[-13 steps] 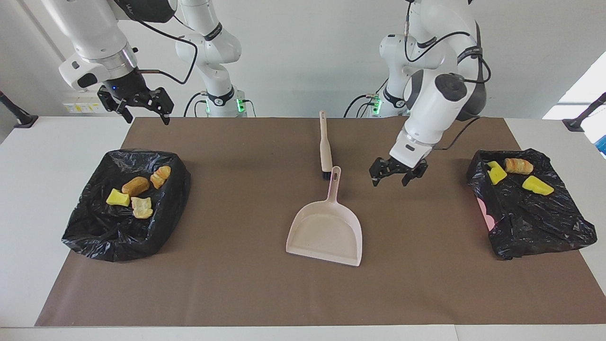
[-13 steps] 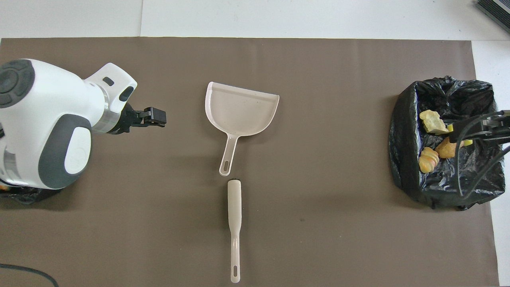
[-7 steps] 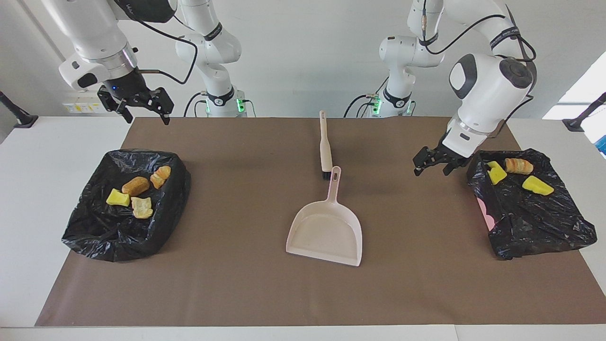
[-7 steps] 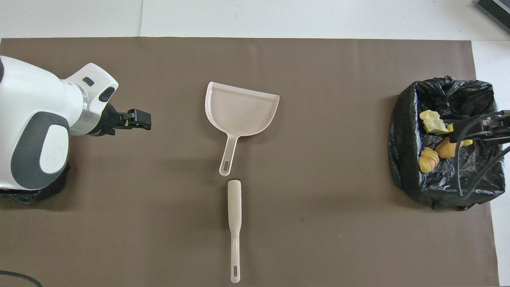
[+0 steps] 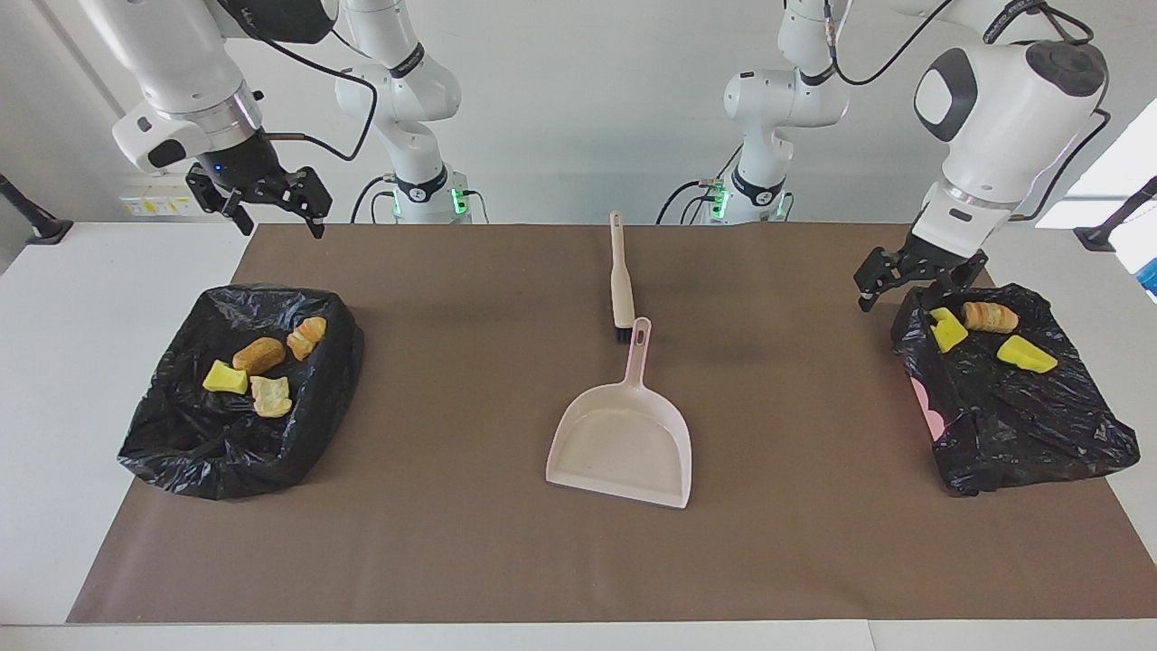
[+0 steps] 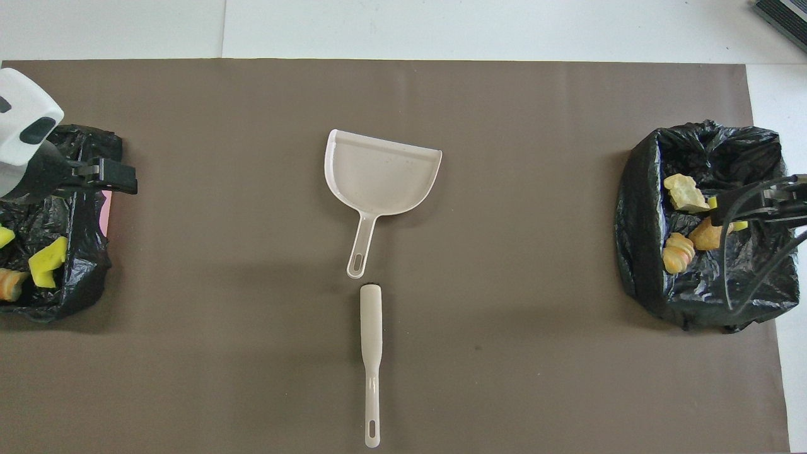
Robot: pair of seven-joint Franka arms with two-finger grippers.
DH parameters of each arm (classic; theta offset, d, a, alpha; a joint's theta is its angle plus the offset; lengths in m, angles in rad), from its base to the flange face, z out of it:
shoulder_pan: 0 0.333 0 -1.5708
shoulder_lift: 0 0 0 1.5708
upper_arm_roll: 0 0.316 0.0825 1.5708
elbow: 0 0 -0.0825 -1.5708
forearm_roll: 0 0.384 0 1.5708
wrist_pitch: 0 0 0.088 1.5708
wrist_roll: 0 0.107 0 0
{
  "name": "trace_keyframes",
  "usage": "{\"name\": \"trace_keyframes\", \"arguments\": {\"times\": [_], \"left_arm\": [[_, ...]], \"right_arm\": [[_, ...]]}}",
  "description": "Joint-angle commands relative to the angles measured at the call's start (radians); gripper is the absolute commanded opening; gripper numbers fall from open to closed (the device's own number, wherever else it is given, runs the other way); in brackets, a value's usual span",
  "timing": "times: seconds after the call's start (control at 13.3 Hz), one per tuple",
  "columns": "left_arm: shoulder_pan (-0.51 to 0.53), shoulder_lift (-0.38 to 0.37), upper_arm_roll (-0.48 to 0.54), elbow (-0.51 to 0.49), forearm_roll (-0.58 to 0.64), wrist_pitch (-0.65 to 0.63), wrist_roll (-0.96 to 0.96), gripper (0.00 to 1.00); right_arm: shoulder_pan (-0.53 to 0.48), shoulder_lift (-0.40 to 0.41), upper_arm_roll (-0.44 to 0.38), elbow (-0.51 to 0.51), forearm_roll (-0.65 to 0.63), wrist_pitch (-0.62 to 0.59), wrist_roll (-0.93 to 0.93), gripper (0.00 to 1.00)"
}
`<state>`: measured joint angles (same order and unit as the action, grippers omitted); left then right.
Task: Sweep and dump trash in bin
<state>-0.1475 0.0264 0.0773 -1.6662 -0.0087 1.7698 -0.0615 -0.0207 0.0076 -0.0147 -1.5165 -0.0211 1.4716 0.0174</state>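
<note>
Trash lies in two bins lined with black bags. Several yellow and tan lumps (image 5: 258,366) (image 6: 684,221) sit in the bin (image 5: 208,448) (image 6: 706,296) at the right arm's end. Three lumps (image 5: 990,330) (image 6: 47,268) sit in the bin (image 5: 1021,425) (image 6: 79,290) at the left arm's end. My left gripper (image 5: 904,294) (image 6: 110,180) hangs open and empty over that bin's edge toward the table's middle. Raised over the other bin, my right gripper (image 5: 282,221) (image 6: 766,202) is open and empty.
A pale pink dustpan (image 5: 624,443) (image 6: 381,170) lies mid-table on the brown mat, handle toward the robots. A beige-handled brush (image 5: 620,280) (image 6: 371,328) lies just nearer the robots, its bristle end by the dustpan's handle.
My left arm has swung away from beside the dustpan toward its own end of the table and now hangs at the bin's edge. The right arm has not moved.
</note>
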Motion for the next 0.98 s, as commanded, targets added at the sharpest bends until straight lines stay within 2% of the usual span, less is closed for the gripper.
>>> {"name": "trace_keyframes", "arguments": {"times": [0.0, 0.38, 0.53, 0.9], "left_arm": [[0.006, -0.014, -0.007, 0.06, 0.027, -0.064, 0.008, 1.0], [0.002, -0.086, -0.017, 0.08, 0.019, -0.093, 0.003, 1.0], [-0.01, -0.118, -0.024, 0.08, 0.025, -0.142, -0.003, 1.0], [-0.009, -0.134, -0.021, 0.08, 0.018, -0.242, -0.008, 1.0]], "right_arm": [[-0.01, -0.023, 0.005, -0.024, 0.016, 0.004, 0.004, 1.0], [-0.01, -0.023, 0.005, -0.025, 0.016, 0.004, 0.004, 1.0], [-0.01, -0.023, 0.005, -0.025, 0.016, 0.004, 0.004, 1.0], [-0.01, -0.023, 0.005, -0.025, 0.016, 0.004, 0.004, 1.0]]}}
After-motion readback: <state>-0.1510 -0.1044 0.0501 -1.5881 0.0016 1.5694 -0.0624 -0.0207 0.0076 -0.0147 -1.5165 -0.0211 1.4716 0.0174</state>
